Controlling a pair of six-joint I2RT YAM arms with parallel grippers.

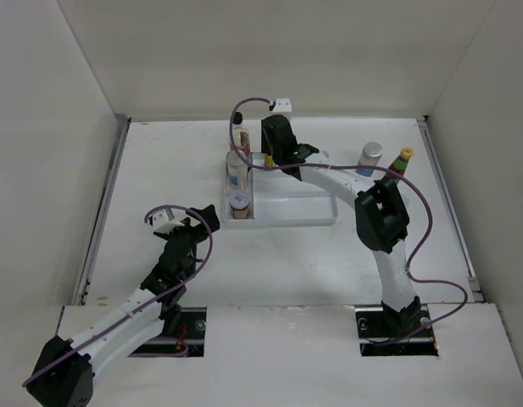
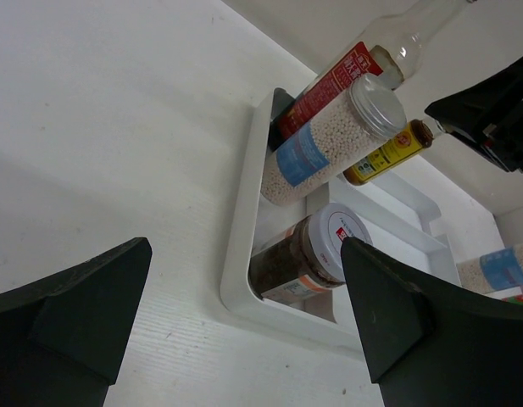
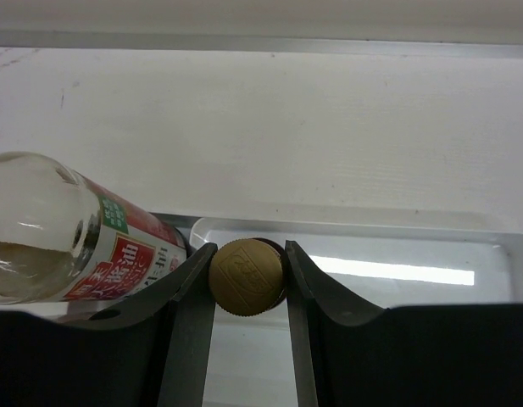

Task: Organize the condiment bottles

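Yellow-capped small bottle pinched at cap by right gripper, inside white divided tray; left gripper spread wide, empty, near tray's near-left corner.

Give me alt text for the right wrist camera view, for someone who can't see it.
The right gripper is shut on a round mustard-yellow bottle cap, just over a shallow white plastic tray. To its left is a clear glass bottle with a red label, seen tilted.

White tray, yellow cap, red-labelled clear bottle.
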